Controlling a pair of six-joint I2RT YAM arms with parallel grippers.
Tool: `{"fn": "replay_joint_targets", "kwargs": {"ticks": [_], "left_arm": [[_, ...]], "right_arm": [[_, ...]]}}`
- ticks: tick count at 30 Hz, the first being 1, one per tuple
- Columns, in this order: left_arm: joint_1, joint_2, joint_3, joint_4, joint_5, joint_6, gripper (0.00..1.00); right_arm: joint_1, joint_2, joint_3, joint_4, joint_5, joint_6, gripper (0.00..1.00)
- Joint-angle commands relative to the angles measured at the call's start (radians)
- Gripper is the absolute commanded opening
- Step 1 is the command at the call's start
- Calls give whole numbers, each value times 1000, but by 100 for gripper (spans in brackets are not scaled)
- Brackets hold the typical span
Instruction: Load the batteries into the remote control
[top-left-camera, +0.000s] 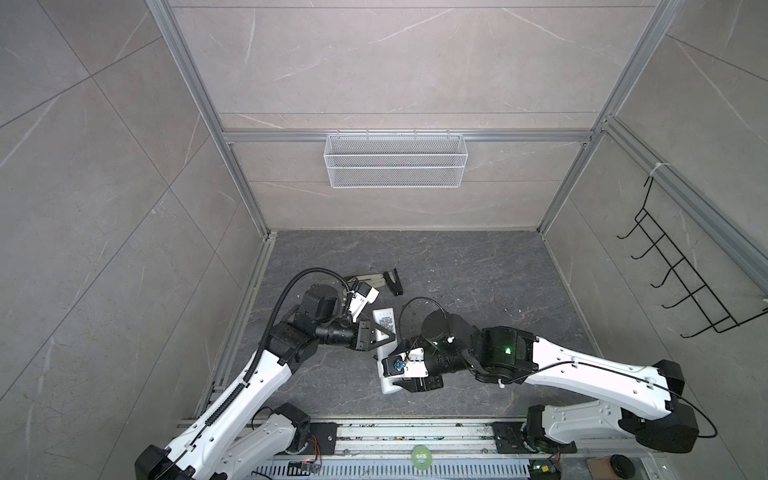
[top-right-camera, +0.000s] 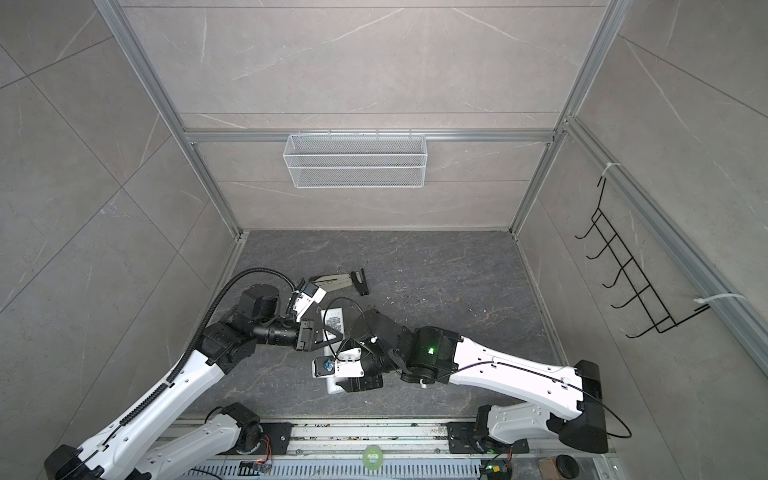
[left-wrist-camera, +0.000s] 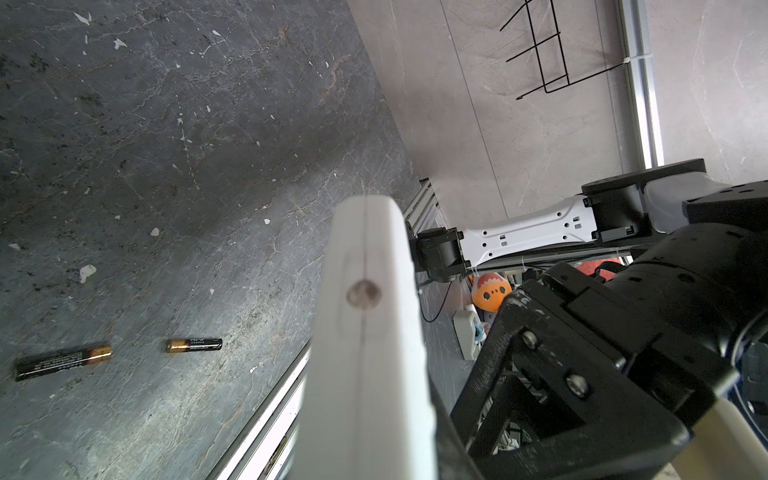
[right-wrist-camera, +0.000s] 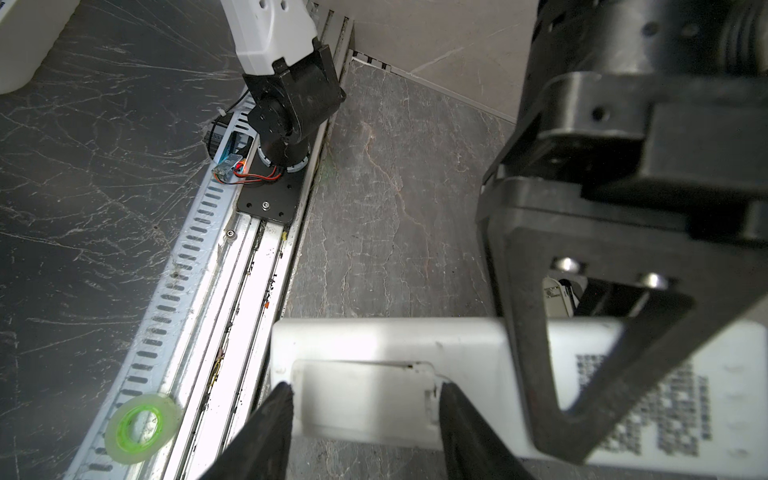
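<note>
White plastic, label side up: the remote control is held up over the near middle of the dark stone table, running near to far. In both top views the arms cover most of it.

The left gripper is clamped on it about halfway along (only one black finger shows from above). The right gripper is at the remote's near end with its jaws apart, one tip at each end of the battery cover. We can't tell whether the tips actually touch it, or whether the cover sits flush.

The batteries show only in the left wrist view, lying roughly in line but apart on the table. We can't find them in either top view.

The beige-and-black stapler lies just beyond the left arm, half hidden behind its wrist camera.
</note>
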Motion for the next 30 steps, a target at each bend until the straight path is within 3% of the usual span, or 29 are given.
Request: {"fn": "replay_joint_targets", "kwargs": {"ticks": [1, 12, 15, 18, 21, 25, 30], "left_arm": [[8, -12, 37, 52, 1, 9, 0], [8, -14, 35, 49, -12, 4, 0], [8, -15, 41, 38, -48, 3, 0], [7, -17, 75, -37, -161, 26, 0], [7, -26, 98, -90, -272, 32, 0], [7, -28, 97, -107, -364, 20, 0], [5, -28, 79, -99, -447, -5, 0]], "right_arm": [[12, -24, -10, -7, 1, 17, 61], [12, -49, 0, 27, 66, 60, 74], [12, -38, 34, 28, 163, 141, 75], [13, -23, 84, 2, 249, 296, 75], [-5, -29, 95, -6, 285, 527, 78], [-63, -66, 38, 36, 192, 802, 80], [-107, -75, -48, 101, 132, 957, 82]]}}
